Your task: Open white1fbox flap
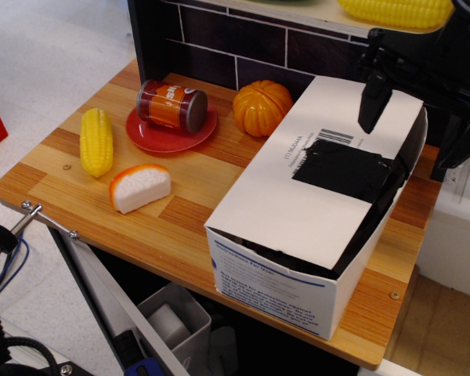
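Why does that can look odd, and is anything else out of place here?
The can lies tipped on its side on the red plate instead of standing. The big white box sits askew, its printed end near the table edge. Nothing looks spilled.

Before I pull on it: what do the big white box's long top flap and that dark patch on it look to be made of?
The long white rectangular flap of the large white oblong box looks like thin matte cardboard: flat, crisp folded edges, a printed barcode label. The black patch looks like tape, slightly glossy and wrinkled, though I can't be sure. The black pincer hangs over the flap's far end.
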`<state>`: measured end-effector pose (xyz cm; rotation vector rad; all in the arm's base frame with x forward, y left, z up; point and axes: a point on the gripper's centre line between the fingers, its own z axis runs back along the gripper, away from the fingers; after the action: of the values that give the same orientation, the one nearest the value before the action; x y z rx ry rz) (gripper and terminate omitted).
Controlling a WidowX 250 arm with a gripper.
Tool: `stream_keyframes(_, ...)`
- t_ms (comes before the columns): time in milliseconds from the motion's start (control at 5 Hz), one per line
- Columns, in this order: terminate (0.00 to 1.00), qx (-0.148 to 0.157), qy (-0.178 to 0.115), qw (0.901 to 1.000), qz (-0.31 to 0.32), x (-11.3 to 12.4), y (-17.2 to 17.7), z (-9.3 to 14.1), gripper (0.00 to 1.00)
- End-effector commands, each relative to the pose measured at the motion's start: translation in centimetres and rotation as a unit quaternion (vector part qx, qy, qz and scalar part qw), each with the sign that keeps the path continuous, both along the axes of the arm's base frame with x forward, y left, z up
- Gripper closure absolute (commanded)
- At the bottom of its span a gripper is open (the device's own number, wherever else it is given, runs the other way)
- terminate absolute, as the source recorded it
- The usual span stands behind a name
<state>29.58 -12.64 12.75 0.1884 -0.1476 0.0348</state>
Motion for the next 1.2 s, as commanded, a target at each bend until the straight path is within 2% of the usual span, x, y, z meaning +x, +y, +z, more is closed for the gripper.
stream_keyframes(0,0.0,0.0,0.0,1.0,0.0,0.0,0.0,0.0,0.0)
stream_keyframes(200,0.0,0.045,0.0,0.9989,0.016,0.2,0.4,-0.5,0.0)
stream_keyframes(400,0.0,0.065,0.003,0.9974,0.03,0.1,0.5,-1.1,0.0)
stream_keyframes(600,0.0,0.072,0.007,0.9969,0.029,0.1,0.8,-1.7,0.0)
stream_keyframes(1000,0.0,0.102,-0.008,0.9947,0.012,0.5,1.4,-2.7,0.0)
